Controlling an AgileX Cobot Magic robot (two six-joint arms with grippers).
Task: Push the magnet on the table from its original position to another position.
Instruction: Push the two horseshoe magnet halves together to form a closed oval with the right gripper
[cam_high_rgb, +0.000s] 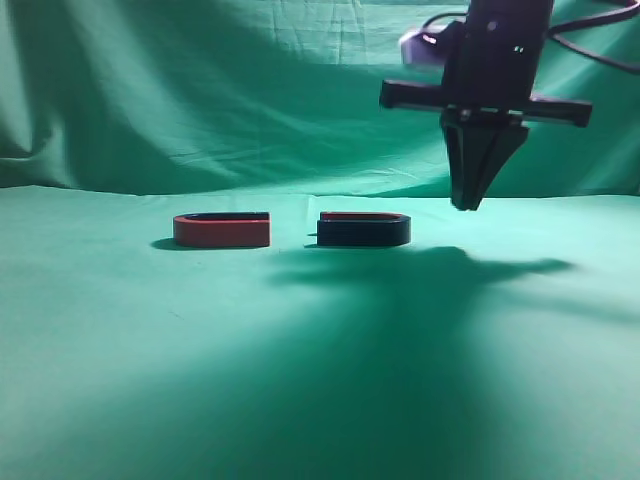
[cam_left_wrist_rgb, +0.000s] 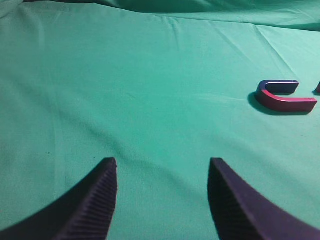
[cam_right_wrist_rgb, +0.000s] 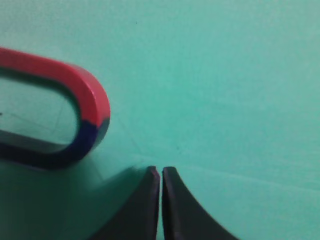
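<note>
Right gripper (cam_high_rgb: 466, 203): jaws pressed together with only a hairline slit between the tips, nothing held; it hangs point-down above the cloth, to the right of the dark magnet and clear of it. In the right wrist view the closed tips (cam_right_wrist_rgb: 160, 172) sit just off the magnet's curved end, not touching it.
Dark magnet (cam_high_rgb: 364, 229): a horseshoe lying flat on the green cloth (cam_high_rgb: 320, 380), its bend turned toward the right gripper. From the side it reads as a black band with a thin red strip along the top.
Dark magnet, close up (cam_right_wrist_rgb: 75, 117): the bend is split in colour, red on the upper arm and deep blue on the lower one, with a smooth rounded outer edge and cloth showing through the inner slot.
Red magnet (cam_high_rgb: 222, 229): a second horseshoe lying flat, left of the dark magnet with a small gap between them; red side wall, dark top edge.
Left gripper (cam_left_wrist_rgb: 162, 172): jaws spread wide, empty, ribbed inner faces visible; the red magnet (cam_left_wrist_rgb: 285, 96) lies well away from it, up and to the right.
</note>
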